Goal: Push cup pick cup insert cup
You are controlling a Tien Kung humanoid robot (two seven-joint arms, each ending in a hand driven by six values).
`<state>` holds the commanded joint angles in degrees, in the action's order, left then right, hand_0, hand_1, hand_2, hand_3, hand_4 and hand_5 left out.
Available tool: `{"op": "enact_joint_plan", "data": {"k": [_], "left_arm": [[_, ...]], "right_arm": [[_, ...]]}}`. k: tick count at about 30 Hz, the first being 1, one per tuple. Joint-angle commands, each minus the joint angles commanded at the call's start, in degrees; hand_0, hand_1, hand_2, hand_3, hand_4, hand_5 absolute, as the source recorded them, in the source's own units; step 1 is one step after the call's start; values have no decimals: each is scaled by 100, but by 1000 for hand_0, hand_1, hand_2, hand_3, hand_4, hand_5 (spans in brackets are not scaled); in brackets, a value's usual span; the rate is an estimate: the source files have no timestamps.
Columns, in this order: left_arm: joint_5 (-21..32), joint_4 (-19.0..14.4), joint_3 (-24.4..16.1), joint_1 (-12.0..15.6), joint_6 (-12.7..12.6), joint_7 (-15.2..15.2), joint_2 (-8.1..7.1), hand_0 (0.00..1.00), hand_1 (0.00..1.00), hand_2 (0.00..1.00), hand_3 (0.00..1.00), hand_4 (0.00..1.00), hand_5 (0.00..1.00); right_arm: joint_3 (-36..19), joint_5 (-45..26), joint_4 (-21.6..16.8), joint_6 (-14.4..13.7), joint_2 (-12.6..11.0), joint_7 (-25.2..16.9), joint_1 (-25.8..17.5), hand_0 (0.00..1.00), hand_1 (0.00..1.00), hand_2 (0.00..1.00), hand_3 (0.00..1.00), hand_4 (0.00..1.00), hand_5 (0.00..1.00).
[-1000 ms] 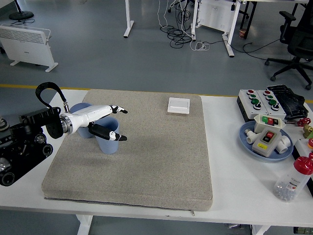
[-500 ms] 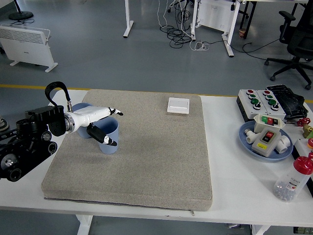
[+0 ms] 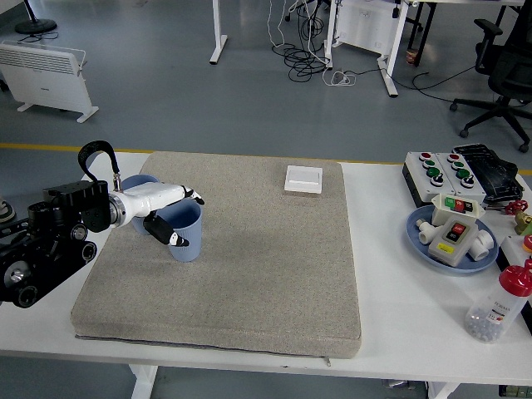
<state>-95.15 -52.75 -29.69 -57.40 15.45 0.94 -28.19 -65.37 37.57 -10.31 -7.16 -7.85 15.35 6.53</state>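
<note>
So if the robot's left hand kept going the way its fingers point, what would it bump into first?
Probably nothing new: the left hand already straddles the near blue cup, and beyond it lies only bare grey mat.

Obstacles as I log them: on the grey mat (image 3: 249, 274) the left hand (image 3: 166, 218) sits wrapped on the near blue cup (image 3: 184, 233), with a second blue cup (image 3: 135, 187) just behind it, so I have little room on the mat's left edge. The mat's middle, right side and near strip lie bare, with only a white square box (image 3: 302, 179) at the far edge. At the table's right end I note a button box (image 3: 440, 170), a blue plate (image 3: 424, 241) of parts and a red-capped bottle (image 3: 499, 306).
</note>
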Motion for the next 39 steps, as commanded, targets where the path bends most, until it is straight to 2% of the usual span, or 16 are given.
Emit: {"op": "enact_joint_plan", "data": {"k": [5,6,11,12,15,17,18,20,21,23,26,29,30,34,36,39], "left_arm": [[-126,57,27,-8,-100,246,11,782,742,883,750,725,99],[-151,66,24,-6,-108,276,7,547,627,710,617,617,21],[-154,30,11,19,-107,344,-41,547,627,710,617,617,21],[-152,17,8,23,-104,345,-48,476,563,595,536,513,2],[-150,-110,4,41,-53,288,-94,476,563,595,536,513,2],[-122,-334,-65,77,54,127,-194,476,563,595,536,513,2],[-110,-422,-86,86,84,76,-221,471,515,506,499,421,2],[-81,-690,-182,118,174,-81,-327,471,515,506,499,421,2],[-76,-910,-298,136,256,-224,-440,471,515,506,499,421,2],[-73,-1152,-355,143,291,-307,-495,471,515,506,499,421,2],[-61,-1784,-707,89,490,-698,-771,473,505,492,491,402,2],[-65,-2258,-956,2,578,-881,-901,473,505,492,491,402,2],[-67,-2336,-1014,-14,591,-907,-921,484,499,484,480,372,2],[-92,-2210,-1353,-187,645,-996,-977,484,499,484,480,372,2],[-107,-2040,-1428,-251,656,-1016,-968,490,498,482,480,369,2],[-121,-1609,-1440,-398,629,-988,-908,490,498,482,480,369,2]], "right_arm": [[6,-7,0,0,1,-3,1,725,648,644,575,120,467],[5,-7,0,0,1,-3,0,725,648,644,575,120,467],[7,-22,0,-3,3,-6,-14,725,648,644,575,120,467],[7,-23,0,-3,3,-6,-16,725,648,644,575,120,466],[3,-12,0,-3,7,-5,-26,725,648,644,575,120,466],[-4,-5,0,-3,9,-5,-31,725,648,644,575,120,466],[-4,-6,0,-3,10,-6,-33,725,648,644,575,120,465],[-4,-12,0,-4,9,-6,-40,725,648,644,575,120,465],[-5,-16,0,-4,7,-8,-40,725,648,644,575,120,465],[-5,-17,0,-4,6,-9,-40,725,648,644,575,120,465],[-11,-19,0,-6,4,-11,-53,725,649,644,575,121,465],[-9,-18,0,-7,1,-9,-58,725,649,644,575,121,465],[-9,-17,0,-7,0,-8,-59,725,648,644,574,121,465],[-4,-15,0,-10,-10,-1,-62,725,648,644,574,121,465],[-5,-12,0,-11,-13,2,-56,725,649,644,575,121,465],[3,-18,0,-10,-16,4,-43,725,649,644,575,121,465]]}}
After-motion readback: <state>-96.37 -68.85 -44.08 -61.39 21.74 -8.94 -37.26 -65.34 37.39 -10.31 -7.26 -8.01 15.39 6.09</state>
